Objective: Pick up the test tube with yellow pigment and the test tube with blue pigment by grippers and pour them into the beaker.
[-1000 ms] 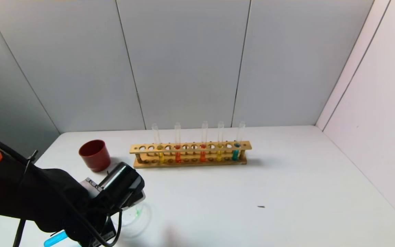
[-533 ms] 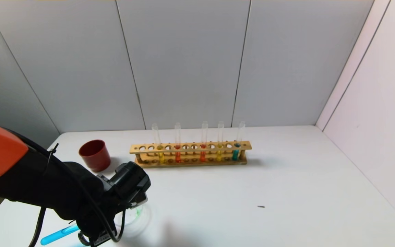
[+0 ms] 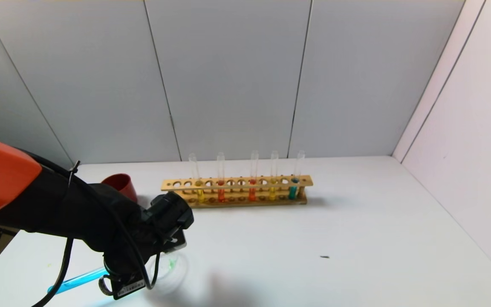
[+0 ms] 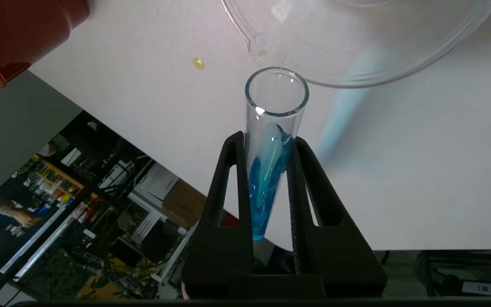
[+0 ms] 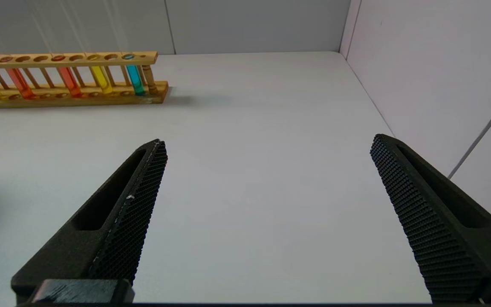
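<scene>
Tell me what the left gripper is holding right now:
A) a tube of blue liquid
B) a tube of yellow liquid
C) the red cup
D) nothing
A: in the left wrist view the left gripper is clamped on the test tube with blue pigment, its open mouth beside the beaker rim.

Wide open tabletop [image 3: 356, 221] toward the right edge and front-right corner; crowded near the left edge by red cup [image 3: 119, 184], beaker [image 3: 166, 266], and tube rack [image 3: 237, 189] at the back.
</scene>
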Motion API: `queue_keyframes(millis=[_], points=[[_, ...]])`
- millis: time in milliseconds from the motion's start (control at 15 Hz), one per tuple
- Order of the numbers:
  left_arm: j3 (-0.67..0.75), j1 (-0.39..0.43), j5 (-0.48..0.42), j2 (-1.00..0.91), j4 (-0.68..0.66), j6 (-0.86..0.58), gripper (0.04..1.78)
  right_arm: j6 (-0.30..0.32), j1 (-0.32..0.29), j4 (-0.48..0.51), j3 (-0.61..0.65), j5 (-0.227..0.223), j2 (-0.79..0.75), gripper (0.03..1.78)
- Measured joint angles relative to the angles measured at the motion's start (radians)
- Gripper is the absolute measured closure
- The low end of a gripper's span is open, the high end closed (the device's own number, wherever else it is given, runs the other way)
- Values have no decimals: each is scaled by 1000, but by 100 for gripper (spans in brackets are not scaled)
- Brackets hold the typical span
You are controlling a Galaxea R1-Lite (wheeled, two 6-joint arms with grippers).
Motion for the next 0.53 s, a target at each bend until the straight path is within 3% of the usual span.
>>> queue_keyframes(millis=[533], points=[[-111, -7, 24, 24, 160, 21, 152, 0, 0, 0, 0, 0, 0, 7]])
